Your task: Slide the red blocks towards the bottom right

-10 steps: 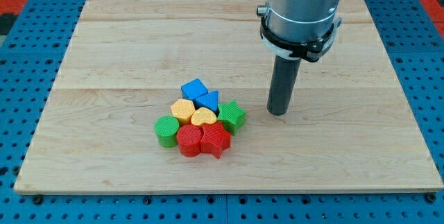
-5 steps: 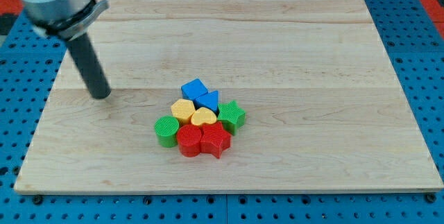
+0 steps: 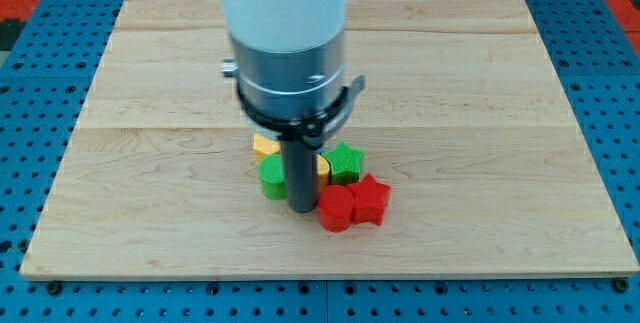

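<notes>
My tip (image 3: 300, 206) has swung from the board's left side into the cluster and now stands among the blocks. The red cylinder (image 3: 335, 209) and red star (image 3: 369, 201) have slid to the view's right of my tip, the cylinder just beside it. The green cylinder (image 3: 272, 176) has shifted and now sits just left of the rod. The blue blocks have gone from sight behind the arm.
</notes>
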Controlling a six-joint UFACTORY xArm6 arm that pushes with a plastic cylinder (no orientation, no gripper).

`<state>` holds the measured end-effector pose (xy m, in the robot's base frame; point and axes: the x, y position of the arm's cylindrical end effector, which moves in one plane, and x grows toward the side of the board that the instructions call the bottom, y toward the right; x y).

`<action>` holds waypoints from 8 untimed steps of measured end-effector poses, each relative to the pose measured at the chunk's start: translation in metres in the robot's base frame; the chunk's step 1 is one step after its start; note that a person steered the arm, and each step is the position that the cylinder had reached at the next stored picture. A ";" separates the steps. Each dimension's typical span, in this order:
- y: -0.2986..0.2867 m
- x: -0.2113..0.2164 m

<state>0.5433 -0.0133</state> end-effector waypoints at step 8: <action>0.009 -0.020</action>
